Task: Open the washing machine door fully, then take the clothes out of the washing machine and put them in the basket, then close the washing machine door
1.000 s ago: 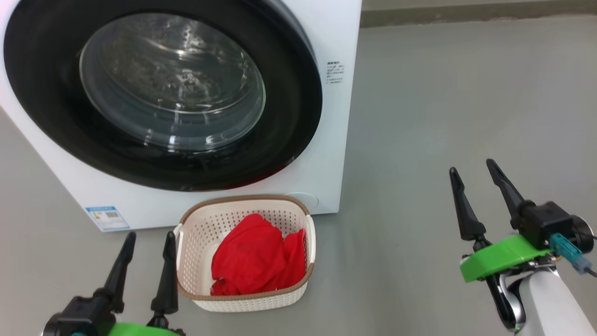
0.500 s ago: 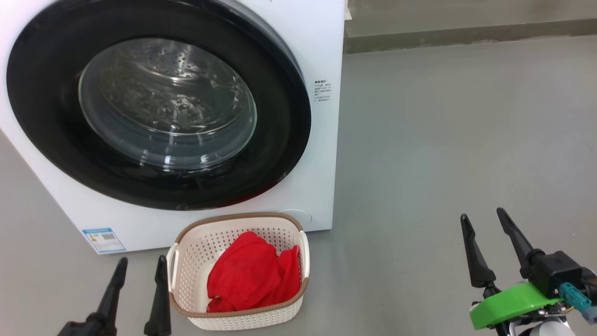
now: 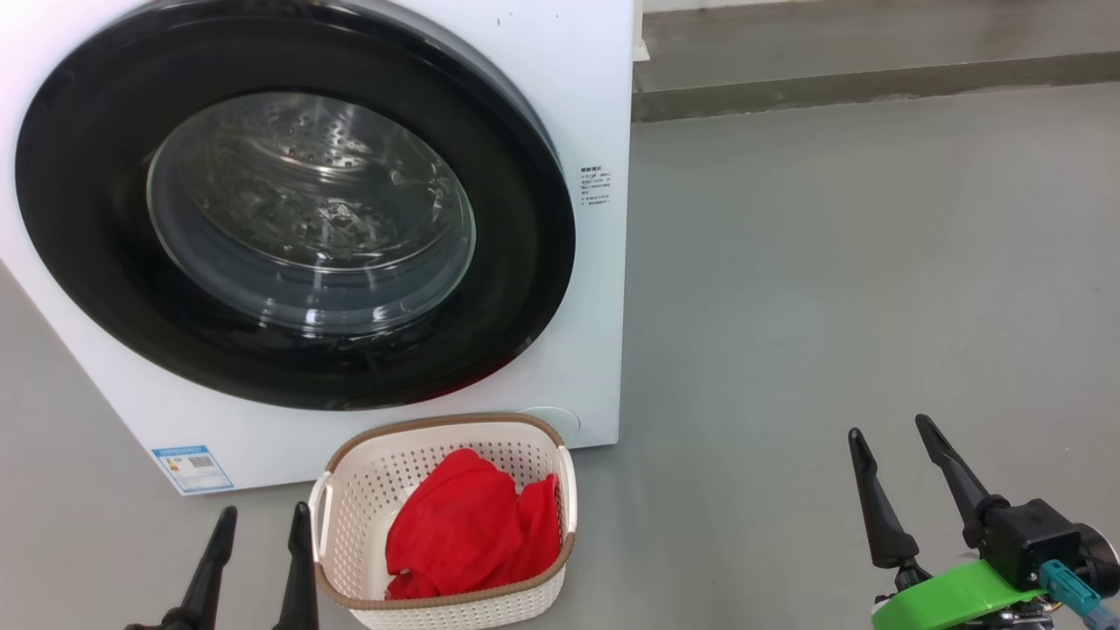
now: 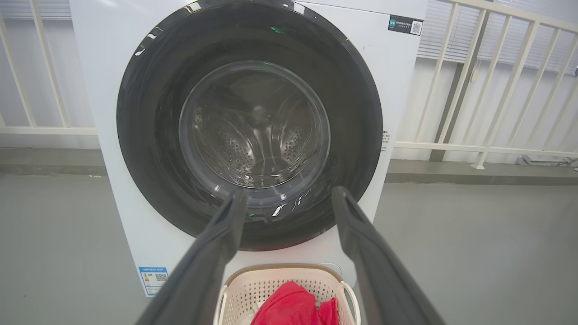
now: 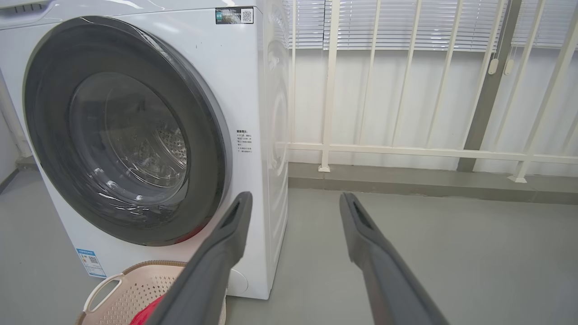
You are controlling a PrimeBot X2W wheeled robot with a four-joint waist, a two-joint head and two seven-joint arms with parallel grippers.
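The white washing machine (image 3: 604, 105) stands ahead with its black-rimmed glass door (image 3: 297, 219) closed flat against the front; the steel drum behind the glass looks bare. On the floor before it sits the cream basket (image 3: 367, 490) holding red clothes (image 3: 472, 529). My left gripper (image 3: 262, 525) is open just left of the basket, holding nothing. My right gripper (image 3: 888, 437) is open well to the right over bare floor. In the left wrist view the door (image 4: 248, 126) and basket (image 4: 271, 284) lie ahead; the right wrist view has the machine (image 5: 253, 81) to its left.
Grey floor (image 3: 831, 262) spreads to the right of the machine. A low concrete kerb (image 3: 875, 79) runs along the back, with a white railing (image 5: 406, 149) and shuttered windows behind it.
The head camera has tilted up, so machine and basket sit lower in view. Both grippers have dropped toward the bottom edge, still open. Door stays closed.
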